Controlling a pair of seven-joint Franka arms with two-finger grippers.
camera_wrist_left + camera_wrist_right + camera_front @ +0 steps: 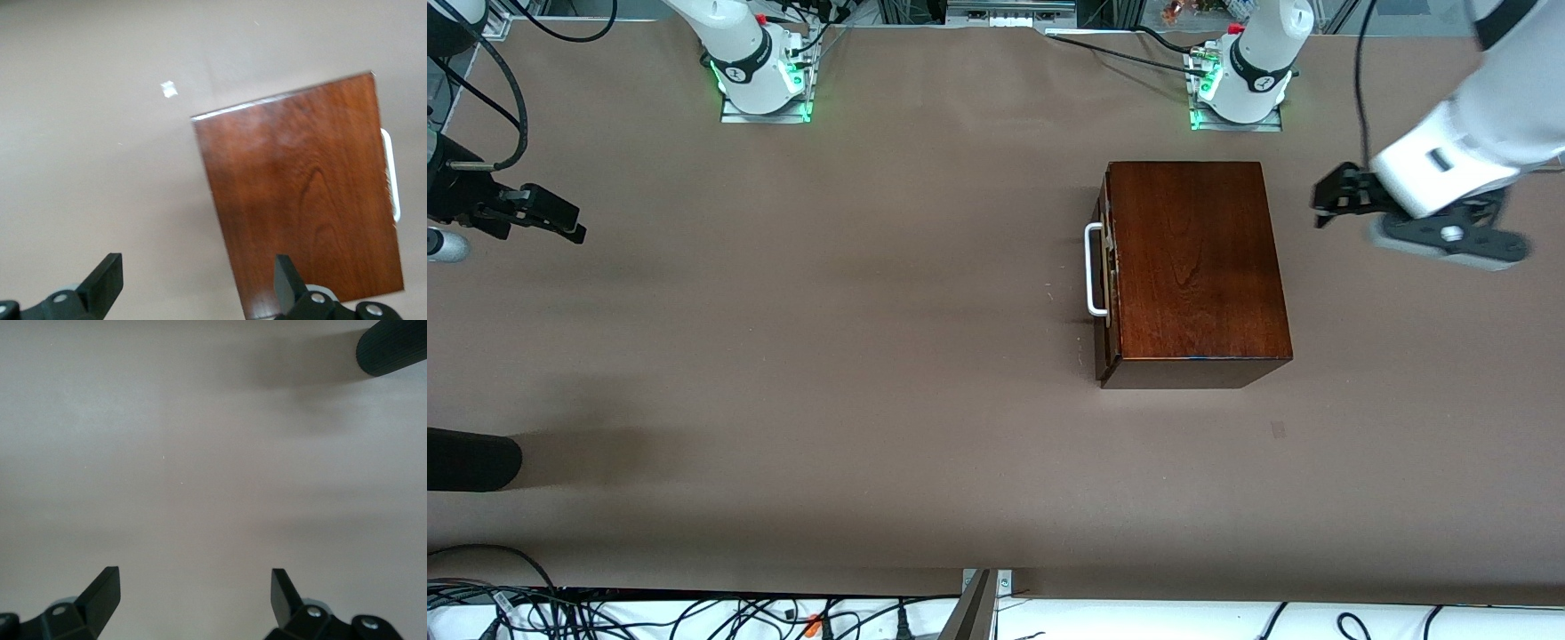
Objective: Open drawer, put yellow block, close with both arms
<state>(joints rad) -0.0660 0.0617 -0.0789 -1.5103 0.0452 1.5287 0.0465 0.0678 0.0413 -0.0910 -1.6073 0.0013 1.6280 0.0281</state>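
The dark reddish-brown wooden box (1192, 258) stands on the table toward the left arm's end. Its drawer looks shut, and the white bar handle (1092, 271) faces the right arm's end. The yellow block is out of view. My left gripper (1320, 204) is open and empty, up in the air beside the box at the end away from the handle. The left wrist view shows the box top (307, 193), the handle (393, 173) and the left gripper (197, 267) spread wide. My right gripper (560, 218) hangs over the table's right-arm end, open and empty over bare tabletop (193, 580).
A black ribbed cylinder (471, 458) juts in at the right arm's end of the table, nearer to the front camera; it also shows in the right wrist view (393, 347). A small pale mark (1278, 429) lies near the box. Cables (694, 613) run along the near edge.
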